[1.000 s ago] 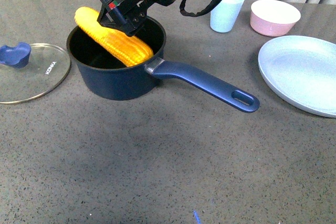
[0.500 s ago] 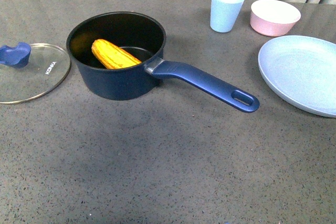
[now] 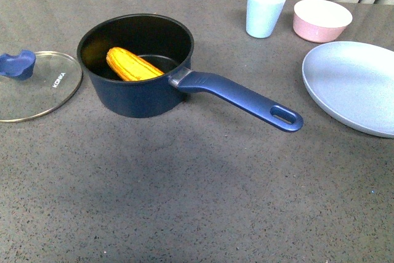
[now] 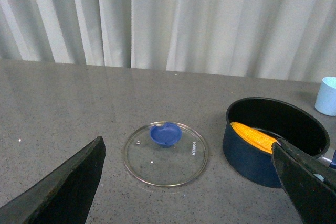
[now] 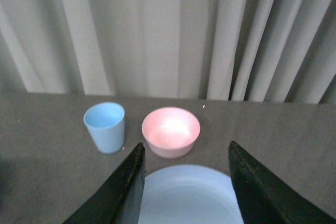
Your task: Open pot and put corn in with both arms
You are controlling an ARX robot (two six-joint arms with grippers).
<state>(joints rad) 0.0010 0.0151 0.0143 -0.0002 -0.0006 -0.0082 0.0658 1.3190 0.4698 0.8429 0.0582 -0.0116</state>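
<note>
Front view shows the corn (image 3: pixel 133 66) lying inside the uncovered pot (image 3: pixel 138 93), while both wrist views show each gripper's fingers spread and empty.

Even soft overhead light, faint shadows; glare on pink bowl (image 5: pixel 170 131) (wrist view); sharp.

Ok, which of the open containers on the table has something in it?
The navy pot: the corn cob lies inside. The pink bowl looks empty; the blue cup's inside looks empty too.
</note>
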